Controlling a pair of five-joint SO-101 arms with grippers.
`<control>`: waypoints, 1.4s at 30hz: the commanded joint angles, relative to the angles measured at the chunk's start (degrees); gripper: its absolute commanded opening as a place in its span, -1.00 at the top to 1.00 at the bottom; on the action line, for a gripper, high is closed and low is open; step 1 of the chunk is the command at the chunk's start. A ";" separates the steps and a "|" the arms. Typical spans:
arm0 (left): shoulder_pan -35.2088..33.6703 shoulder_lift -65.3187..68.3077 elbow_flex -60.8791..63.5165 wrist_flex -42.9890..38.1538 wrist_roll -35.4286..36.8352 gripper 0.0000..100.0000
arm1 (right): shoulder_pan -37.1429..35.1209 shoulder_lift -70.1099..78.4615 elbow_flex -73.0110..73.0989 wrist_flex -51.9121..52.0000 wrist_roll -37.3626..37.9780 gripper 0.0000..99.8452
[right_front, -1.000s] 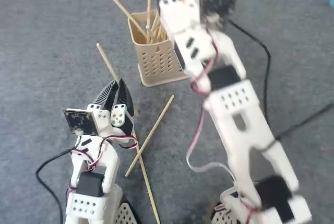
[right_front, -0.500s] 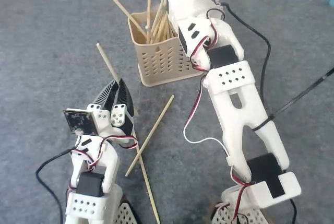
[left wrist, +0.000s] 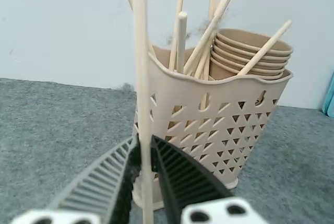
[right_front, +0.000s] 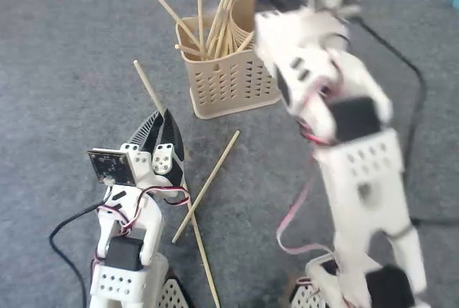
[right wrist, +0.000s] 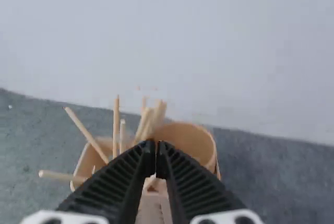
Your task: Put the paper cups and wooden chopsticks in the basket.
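The beige basket [right_front: 231, 82] stands at the back of the table, holding several wooden chopsticks [right_front: 215, 24] and stacked paper cups [right_front: 245, 10]. My left gripper [right_front: 162, 127] sits in front of the basket, shut on a long chopstick [right_front: 147, 84] that sticks out up and to the left past the fingertips. In the left wrist view that chopstick [left wrist: 141, 78] passes between the closed fingers [left wrist: 172, 166], with the basket [left wrist: 219, 130] and cups [left wrist: 250, 51] beyond. My right gripper [right wrist: 155, 148] is raised over the basket [right wrist: 94, 161] and a cup [right wrist: 188, 138], shut with nothing in it.
Another chopstick [right_front: 208, 184] lies slanted on the grey mat [right_front: 64, 92] between the two arms. A black cable [right_front: 409, 92] runs along the right side. A pale wall rises just behind the basket.
The right arm has swung down and to the right, off the basket, uncovering the cups in it. The left arm and its chopstick have not moved.
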 commanded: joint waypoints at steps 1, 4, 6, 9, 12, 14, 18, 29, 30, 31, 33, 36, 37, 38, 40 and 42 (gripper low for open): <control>-0.44 0.00 -0.31 -0.18 -0.53 0.97 | 3.30 -8.04 3.52 11.21 -3.16 0.99; -0.44 0.18 -0.31 -2.64 -0.26 0.97 | 6.20 -11.74 13.10 13.67 -4.22 0.99; -0.44 0.18 -0.31 -4.40 -0.26 0.97 | 8.75 -14.02 20.48 12.18 -3.34 0.99; -0.44 0.18 -0.31 -9.93 -0.44 0.97 | 12.44 -18.15 31.82 8.48 -3.08 0.99; -0.44 -0.09 -0.31 -18.37 -0.53 0.97 | 15.34 -22.99 43.87 4.09 -3.08 0.99; -0.44 -0.09 -0.31 -24.00 -0.53 0.97 | 16.48 -26.15 52.92 -0.57 -3.08 0.99; 0.09 0.18 -0.84 -35.43 -0.44 0.97 | 16.92 -31.96 72.00 -15.60 -3.25 0.99; 0.88 5.36 -16.75 -37.89 -0.44 0.97 | 16.92 -47.52 99.34 -45.67 -3.52 0.99; 1.05 8.44 -19.21 -37.89 -0.44 0.97 | 16.66 -48.31 99.43 -44.26 -3.52 0.99; 1.23 12.13 -21.85 -37.89 -0.44 0.97 | 16.57 -48.75 99.52 -42.59 -3.52 0.99; 1.67 20.48 -28.00 -37.98 -0.44 0.97 | 16.48 -50.24 99.60 -40.13 -3.52 0.99; 1.67 33.23 -37.93 -38.42 -0.35 0.97 | 16.84 -51.65 99.60 -37.76 -3.52 0.99; 1.67 37.19 -40.84 -39.56 -0.35 0.97 | 16.92 -52.09 99.60 -37.05 -3.52 0.99; 1.67 41.14 -43.47 -40.97 -0.26 0.97 | 16.84 -52.35 99.60 -36.53 -3.52 0.99; 1.67 48.53 -47.78 -43.25 -0.26 0.97 | 16.75 -52.88 99.60 -35.47 -3.52 0.99; 1.67 55.38 -51.47 -44.66 -0.26 0.97 | 16.84 -53.23 99.60 -34.95 -3.52 0.99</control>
